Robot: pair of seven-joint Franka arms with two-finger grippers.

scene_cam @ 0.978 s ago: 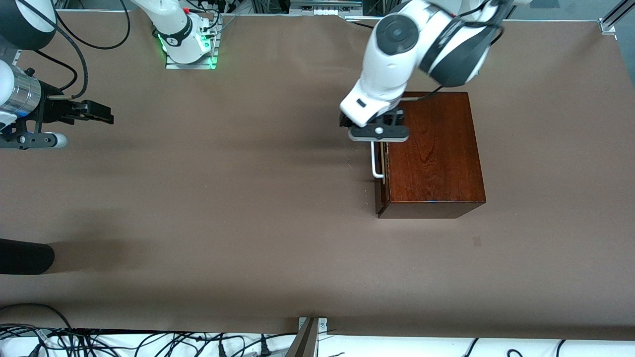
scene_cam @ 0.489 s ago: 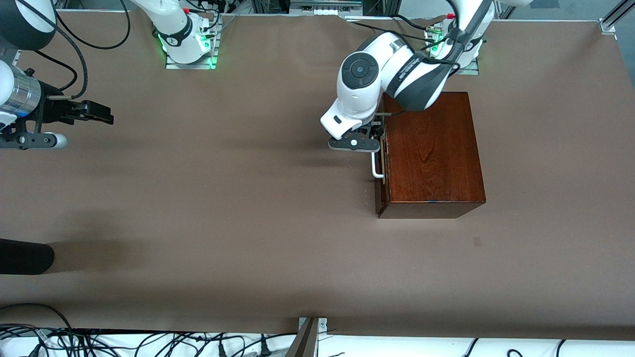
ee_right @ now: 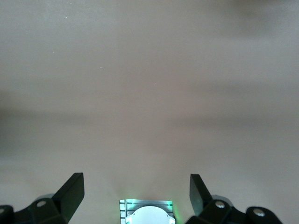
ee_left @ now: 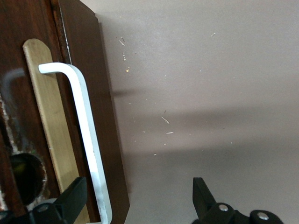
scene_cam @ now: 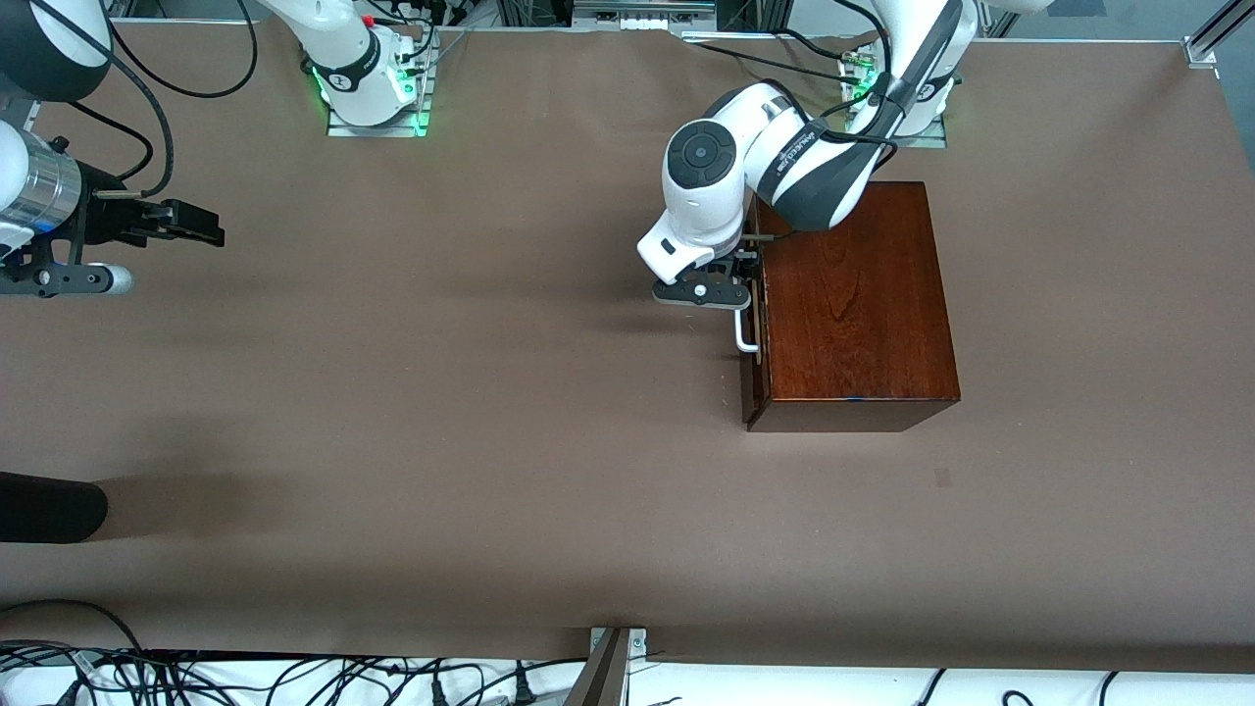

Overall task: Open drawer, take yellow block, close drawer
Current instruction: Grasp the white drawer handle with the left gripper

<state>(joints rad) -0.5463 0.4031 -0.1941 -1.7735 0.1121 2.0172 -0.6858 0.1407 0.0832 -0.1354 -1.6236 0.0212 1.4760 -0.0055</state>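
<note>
One table (scene_cam: 490, 441), covered in brown sheeting, carries the whole setup; two arm bases stand along its edge farthest from the front camera. One glossy dark mahogany box (scene_cam: 853, 304) sits on the table toward the left arm's end, close to the left arm's base. One drawer (scene_cam: 753, 343) is fitted in the box, its front facing the right arm's end of the table; the front lies flush or very nearly flush with the box, so the drawer is shut or almost shut. One white U-shaped handle (scene_cam: 742, 328) projects from that front; in the left wrist view the handle (ee_left: 88, 140) runs along a pale wood strip (ee_left: 49, 130) on the dark front. The yellow block cannot be seen in any view. Two grippers are present. The left gripper (scene_cam: 704, 292) hangs low in front of the drawer, at the end of the handle farther from the front camera; its fingers (ee_left: 72, 198) are spread wide, one on the drawer side of the handle bar and the other over bare table, with nothing pinched. The right gripper (scene_cam: 191, 224) waits over bare table at the right arm's end, well apart from the box, fingers (ee_right: 70, 191) spread and empty. One dark object (scene_cam: 49, 507) intrudes at the table edge at that same end; cables (scene_cam: 294, 681) lie along the edge nearest the front camera.
</note>
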